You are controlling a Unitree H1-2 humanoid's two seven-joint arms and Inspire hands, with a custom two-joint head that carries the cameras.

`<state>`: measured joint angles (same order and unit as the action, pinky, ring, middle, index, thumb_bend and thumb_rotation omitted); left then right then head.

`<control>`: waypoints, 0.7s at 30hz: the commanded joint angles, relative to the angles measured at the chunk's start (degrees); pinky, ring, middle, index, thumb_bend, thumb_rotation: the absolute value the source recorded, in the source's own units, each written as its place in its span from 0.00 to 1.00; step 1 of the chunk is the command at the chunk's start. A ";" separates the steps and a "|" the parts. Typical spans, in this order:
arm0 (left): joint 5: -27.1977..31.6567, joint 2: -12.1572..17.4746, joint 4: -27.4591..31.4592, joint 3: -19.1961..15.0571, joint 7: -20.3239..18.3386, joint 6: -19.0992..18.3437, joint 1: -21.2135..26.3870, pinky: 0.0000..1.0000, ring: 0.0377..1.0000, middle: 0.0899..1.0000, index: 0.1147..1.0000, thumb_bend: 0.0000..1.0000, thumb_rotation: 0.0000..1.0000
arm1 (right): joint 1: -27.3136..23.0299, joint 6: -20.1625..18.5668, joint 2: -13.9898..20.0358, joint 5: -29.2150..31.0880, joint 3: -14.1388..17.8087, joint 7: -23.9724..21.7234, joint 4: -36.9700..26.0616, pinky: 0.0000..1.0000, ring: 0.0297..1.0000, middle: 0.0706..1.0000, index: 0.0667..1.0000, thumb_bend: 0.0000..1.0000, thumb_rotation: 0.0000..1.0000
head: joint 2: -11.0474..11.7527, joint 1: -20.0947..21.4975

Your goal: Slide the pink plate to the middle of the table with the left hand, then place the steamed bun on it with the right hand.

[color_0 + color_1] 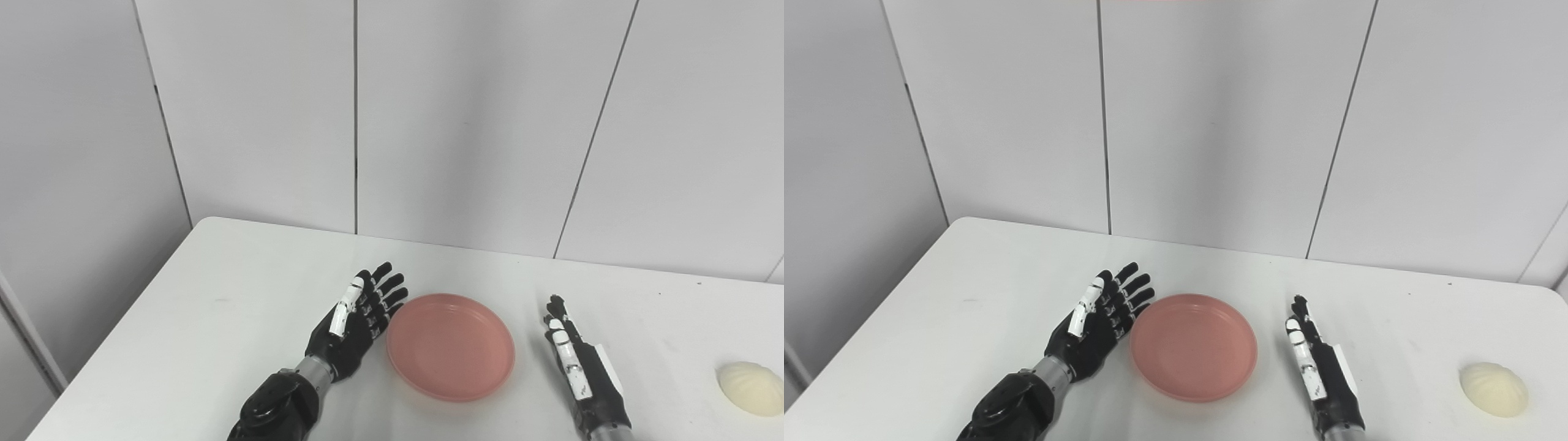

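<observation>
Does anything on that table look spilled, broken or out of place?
Nothing stands out. The pink plate sits flat and empty between the open left robot hand and right robot hand; the steamed bun lies intact, far right.

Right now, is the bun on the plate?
No, the bun lies on the table far right of the empty plate.

Before me lay a white surface (pixel 233 306), rounded at its far left corner, and behind its far edge stood a pale grey panelled wall (pixel 465 122).
</observation>
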<state>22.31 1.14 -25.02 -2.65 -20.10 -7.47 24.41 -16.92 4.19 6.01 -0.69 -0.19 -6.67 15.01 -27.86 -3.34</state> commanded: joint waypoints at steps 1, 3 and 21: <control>-1.20 -0.32 -4.86 0.75 0.74 -3.44 -3.84 0.95 0.94 0.95 0.95 0.43 1.00 | 3.18 0.50 -2.30 0.27 -0.87 0.71 3.03 1.00 0.99 1.00 1.00 0.26 1.00 | -0.09 0.15; -1.25 -0.44 -4.96 0.54 0.79 -3.43 -3.95 0.95 0.94 0.95 0.95 0.43 1.00 | 3.21 0.38 -2.33 0.11 -0.98 0.80 2.80 1.00 0.99 1.00 1.00 0.26 1.00 | -0.13 0.44; -3.41 0.58 -13.32 -0.72 2.11 3.99 -2.26 0.95 0.93 0.95 0.95 0.44 1.00 | 1.48 5.39 -2.23 -4.41 -1.39 5.45 6.99 1.00 0.98 1.00 1.00 0.37 1.00 | 1.41 8.66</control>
<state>20.93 0.51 -32.05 -3.44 -19.76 -0.05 26.74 -18.35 6.22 5.22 -4.70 -0.86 -2.63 17.64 -26.37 5.35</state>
